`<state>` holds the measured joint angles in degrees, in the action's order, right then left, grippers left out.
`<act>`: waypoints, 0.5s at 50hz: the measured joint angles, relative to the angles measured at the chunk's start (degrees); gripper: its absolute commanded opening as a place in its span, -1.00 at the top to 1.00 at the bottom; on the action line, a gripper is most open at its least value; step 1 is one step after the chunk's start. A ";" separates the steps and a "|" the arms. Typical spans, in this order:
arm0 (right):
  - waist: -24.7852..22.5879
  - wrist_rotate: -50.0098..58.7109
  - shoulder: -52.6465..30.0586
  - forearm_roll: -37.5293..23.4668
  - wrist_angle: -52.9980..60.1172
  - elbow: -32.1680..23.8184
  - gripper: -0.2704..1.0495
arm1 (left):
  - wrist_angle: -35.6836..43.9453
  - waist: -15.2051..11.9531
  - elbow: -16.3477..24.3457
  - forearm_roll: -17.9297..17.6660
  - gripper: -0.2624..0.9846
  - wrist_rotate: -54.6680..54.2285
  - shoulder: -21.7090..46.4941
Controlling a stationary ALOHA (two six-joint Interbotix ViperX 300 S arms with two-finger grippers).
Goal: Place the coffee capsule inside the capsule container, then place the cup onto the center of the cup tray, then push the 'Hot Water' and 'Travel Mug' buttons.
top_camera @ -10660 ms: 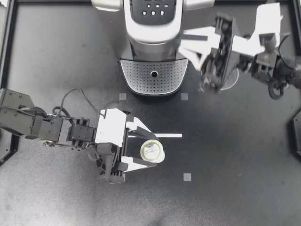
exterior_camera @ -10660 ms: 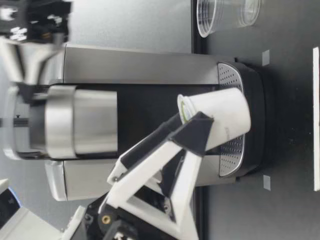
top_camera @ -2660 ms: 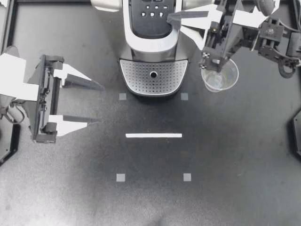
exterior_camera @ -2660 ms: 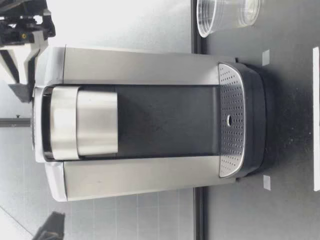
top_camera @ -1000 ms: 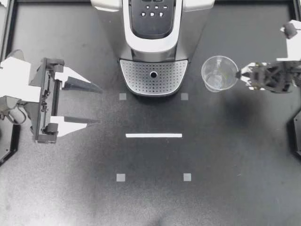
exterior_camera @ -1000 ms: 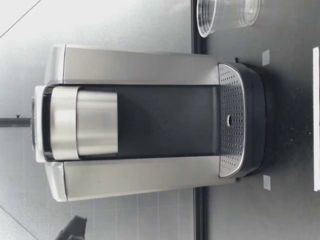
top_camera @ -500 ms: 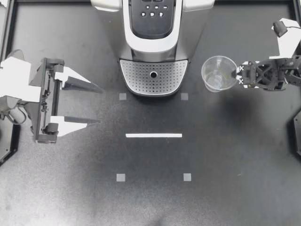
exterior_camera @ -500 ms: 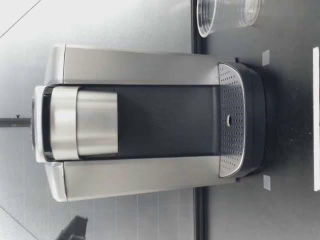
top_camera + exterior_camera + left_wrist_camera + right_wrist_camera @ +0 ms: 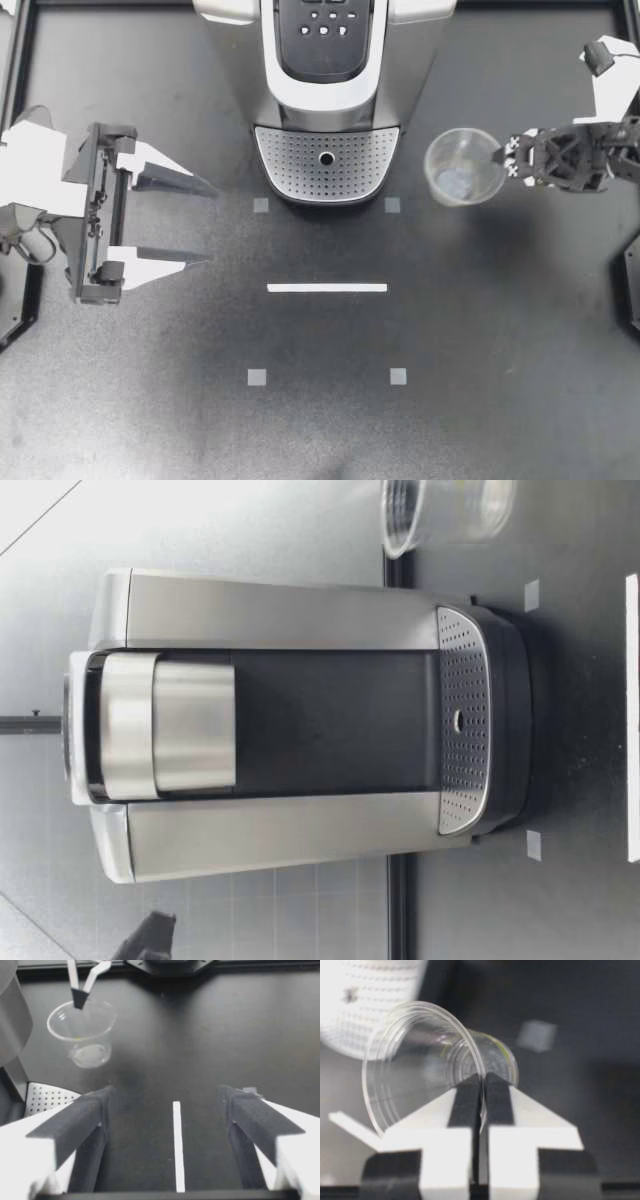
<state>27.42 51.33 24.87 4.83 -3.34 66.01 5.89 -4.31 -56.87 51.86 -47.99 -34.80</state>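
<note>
Top view: right jaws are closed on the rim of the cup — one finger inside, one outside — and the cup is just beside the tray of the machine, on its right side. Left jaws stand wide open, holding nothing, well apart from both, near the surface edge. Whether the cup's base touches the surface, I cannot tell.

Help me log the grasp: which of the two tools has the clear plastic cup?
My right tool, shut on the rim of the clear plastic cup; my left tool stands open and empty.
</note>
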 measured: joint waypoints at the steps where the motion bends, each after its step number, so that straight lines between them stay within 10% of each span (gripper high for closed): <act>1: -0.70 0.62 0.00 0.09 0.26 -0.26 0.49 | 0.00 0.09 0.00 0.00 -0.54 0.00 0.00; 25: -6.33 6.77 -12.13 0.18 9.67 -11.07 0.49 | -0.18 0.09 0.00 0.00 -0.54 0.00 0.00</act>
<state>21.09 58.10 12.74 5.01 6.33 54.93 5.71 -4.22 -56.87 51.86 -47.99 -34.80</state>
